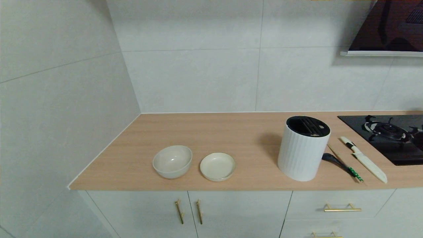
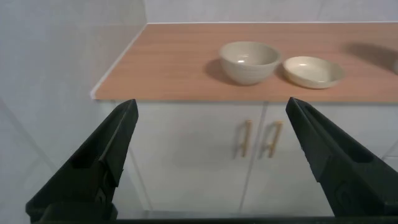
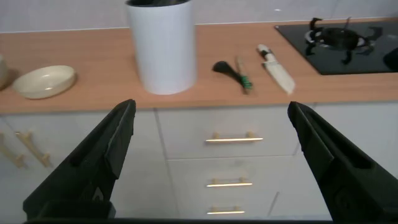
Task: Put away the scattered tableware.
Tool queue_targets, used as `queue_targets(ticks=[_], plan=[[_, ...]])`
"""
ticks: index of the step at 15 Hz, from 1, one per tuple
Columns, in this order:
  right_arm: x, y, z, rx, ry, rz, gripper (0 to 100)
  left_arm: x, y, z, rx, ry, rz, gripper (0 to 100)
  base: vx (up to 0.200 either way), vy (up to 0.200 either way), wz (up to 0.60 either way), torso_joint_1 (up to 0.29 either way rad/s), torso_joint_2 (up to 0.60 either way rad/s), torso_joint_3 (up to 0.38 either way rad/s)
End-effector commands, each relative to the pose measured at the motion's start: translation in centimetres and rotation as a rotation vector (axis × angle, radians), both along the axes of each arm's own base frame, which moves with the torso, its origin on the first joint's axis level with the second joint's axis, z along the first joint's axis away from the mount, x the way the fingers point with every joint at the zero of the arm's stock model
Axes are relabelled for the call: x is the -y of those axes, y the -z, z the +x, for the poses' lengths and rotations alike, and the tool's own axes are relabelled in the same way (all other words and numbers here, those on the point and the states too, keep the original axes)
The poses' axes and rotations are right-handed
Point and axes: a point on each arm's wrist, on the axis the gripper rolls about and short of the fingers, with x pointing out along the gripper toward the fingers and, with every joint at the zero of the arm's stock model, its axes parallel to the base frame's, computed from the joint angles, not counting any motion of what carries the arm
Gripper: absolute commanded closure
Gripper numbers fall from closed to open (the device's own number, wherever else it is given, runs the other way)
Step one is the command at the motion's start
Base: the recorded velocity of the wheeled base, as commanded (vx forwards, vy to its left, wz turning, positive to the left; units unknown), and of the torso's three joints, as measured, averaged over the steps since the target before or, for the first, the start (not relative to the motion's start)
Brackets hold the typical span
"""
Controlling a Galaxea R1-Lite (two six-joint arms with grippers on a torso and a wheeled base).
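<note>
While both arms are hanging low in front of the cupboard doors, the scattered tableware is sitting on a wooden counter. The left gripper is holding its two dark fingers spread wide with nothing between them. It is facing a pale bowl and a shallow dish, which are sitting just beside each other near the counter's front edge. The right gripper is also spread wide and empty, facing a tall white ribbed holder with a slotted black top. Just beside the holder, on the side toward the stove, a black spoon, a thin wooden chopstick (possibly a pair) and a pale knife are lying flat.

Nothing is being gripped, so the work is probably just starting. A sensible first step would be raising the right arm above counter height, then coming down on the spoon's handle rather than its head. The chopstick is lying very close to the spoon, so a clean, narrow pinch matters. Turning each piece upright before lowering it into a slot should help avoid knocking the holder.
</note>
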Motion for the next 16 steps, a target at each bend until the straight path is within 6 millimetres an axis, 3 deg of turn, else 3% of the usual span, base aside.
queue_targets(ticks=[1, 12, 16], plan=[[0.00, 0.00, 0.01, -0.001, 0.000, 0.000, 0, 0.00, 0.00, 0.00, 0.000, -0.001, 0.001, 0, 0.000, 0.200, 0.00, 0.002, 0.00, 0.002], [0.00, 0.00, 0.01, -0.001, 0.000, 0.000, 0, 0.00, 0.00, 0.01, -0.001, -0.001, 0.001, 0, 0.000, 0.200, 0.00, 0.001, 0.00, 0.002], [0.00, 0.00, 0.01, -0.001, 0.000, 0.002, 0, 0.00, 0.00, 0.00, 0.000, -0.001, 0.001, 0, 0.000, 0.000, 0.00, 0.000, 0.00, 0.000]])
